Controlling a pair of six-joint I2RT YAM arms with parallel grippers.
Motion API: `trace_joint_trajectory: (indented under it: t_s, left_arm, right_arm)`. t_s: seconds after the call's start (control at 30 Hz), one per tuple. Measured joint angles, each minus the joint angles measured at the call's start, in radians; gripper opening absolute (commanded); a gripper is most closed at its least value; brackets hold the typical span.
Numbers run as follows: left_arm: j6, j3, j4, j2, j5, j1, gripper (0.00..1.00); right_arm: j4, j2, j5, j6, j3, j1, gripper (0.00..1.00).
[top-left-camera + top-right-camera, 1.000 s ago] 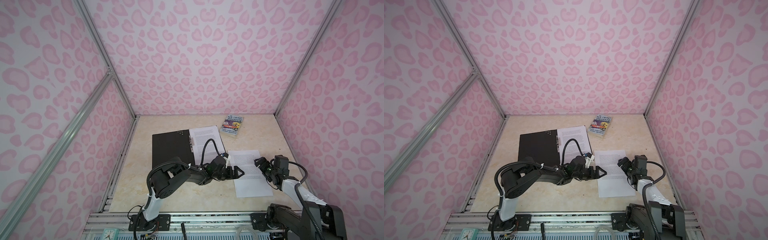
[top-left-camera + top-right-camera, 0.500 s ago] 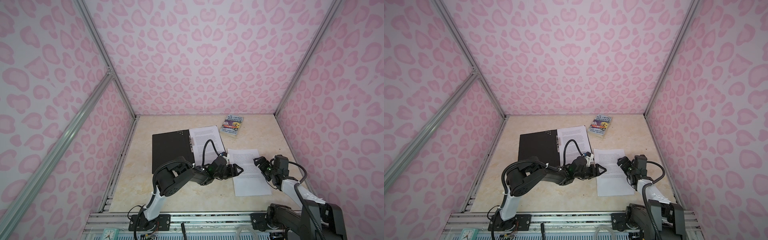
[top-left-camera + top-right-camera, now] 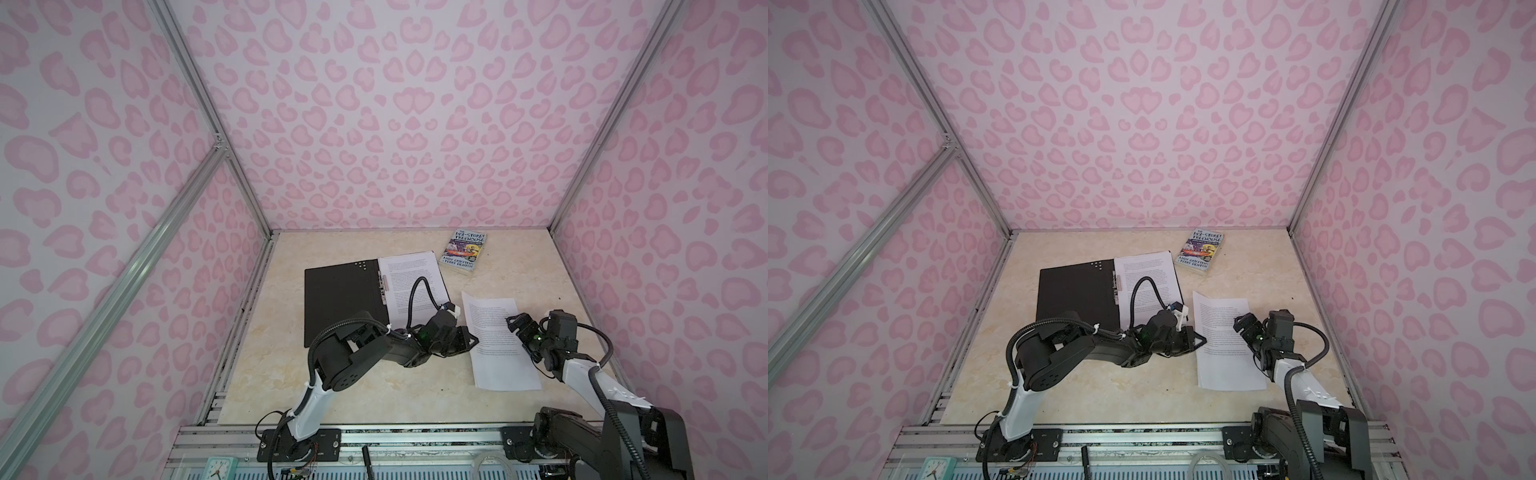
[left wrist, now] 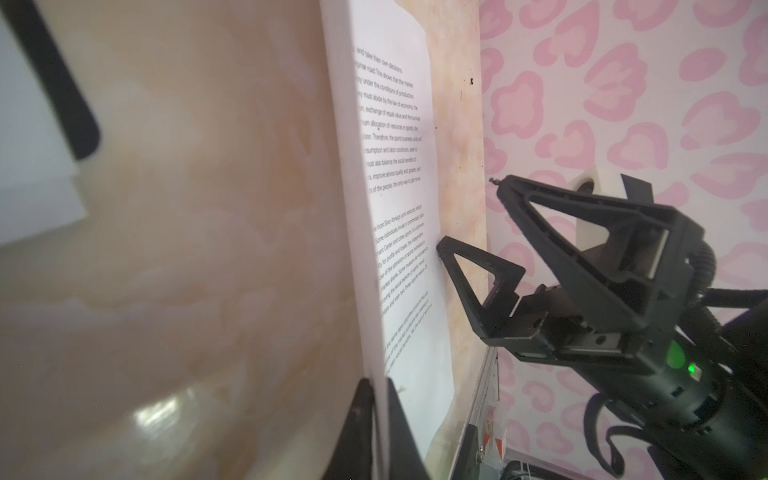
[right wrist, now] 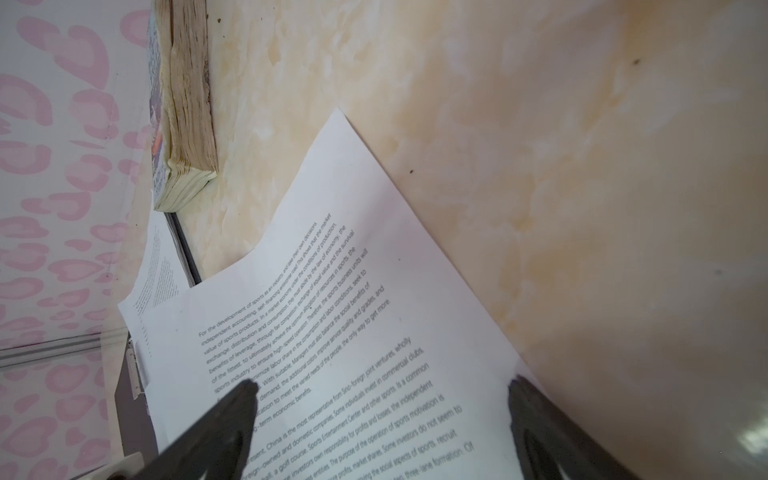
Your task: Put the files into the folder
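White sheet [image 3: 498, 365] lies near right edge of worktop [image 3: 415, 395]; left tool [image 3: 473, 340] pinches shut on its inner edge, likely to drag it toward open folder [image 3: 340, 299] leftward. Right tool [image 3: 516, 328] gapes over sheet, gripping nothing.

Bench [image 3: 415, 395] glossy, smooth, marble-look (glare shows on it); sheet [image 3: 498, 357] matt white paper; folder [image 3: 340, 291] inside matt black; book [image 5: 191, 104] pages rough, yellowed paper; frame [image 3: 124, 266] brushed metal.
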Motion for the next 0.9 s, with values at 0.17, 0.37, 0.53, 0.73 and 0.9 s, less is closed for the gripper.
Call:
trace_joint_trajectory:
  t_s: [0.17,0.37,0.53,0.73,0.9]
  left_arm:
    - [0.06,0.027,-0.08,-0.05,0.004,-0.002,0.04]
    - [0.183,0.026,-0.217,-0.237,-0.025,-0.007,0.04]
    - [0.259,-0.031,-0.363,-0.408,-0.113,0.002,0.03]
    - [0.261,-0.185,-0.487,-0.606,-0.135,0.119,0.03]
    - [0.28,-0.263,-0.57,-0.778,-0.104,0.25,0.03]
  right_arm:
    - [-0.039,-0.035,0.001,-0.008,0.0,0.0,0.96]
    - [-0.027,-0.213,-0.018,-0.065,-0.043,0.033,0.97]
    - [0.009,-0.41,0.002,-0.114,-0.088,0.127,0.98]
    - [0.037,-0.489,0.085,-0.187,-0.078,0.294,0.98]
    - [0.099,-0.35,0.08,-0.232,-0.05,0.404,0.98]
